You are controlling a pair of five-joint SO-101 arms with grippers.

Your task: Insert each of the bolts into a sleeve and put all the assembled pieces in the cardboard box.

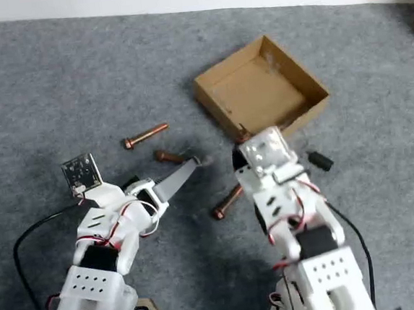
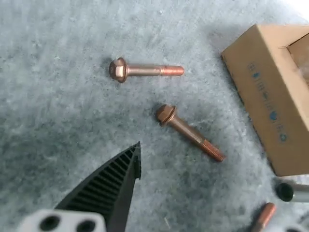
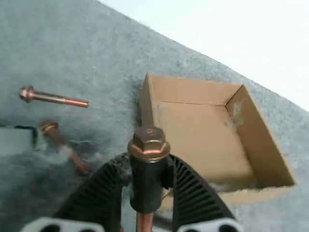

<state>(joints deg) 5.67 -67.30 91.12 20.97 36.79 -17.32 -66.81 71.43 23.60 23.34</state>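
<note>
Assembled piece: a copper-coloured hex-head bolt [image 3: 148, 142] sits in a black cylindrical sleeve [image 3: 147, 186]. Its head sticks out toward the box, just outside the near wall.
Right gripper [image 3: 148, 166]: clamped on the sleeve, one finger on each side.
Box: an open, square, brown cardboard box [image 1: 216, 105] stands on the carpet just beyond the right gripper.
Loose bolts: a long copper bolt [image 1: 146, 136] lies left of the box. A second copper bolt [image 1: 168, 156] is near it. A third copper bolt [image 1: 227, 202] lies beside the right arm.
Left gripper [image 1: 183, 173]: low over the carpet, tip near the second bolt. It is wide open.
Small black piece [image 1: 320, 161]: lies near the box's near corner, by the right arm.
Surface: grey carpet [image 1: 78, 86].
</note>
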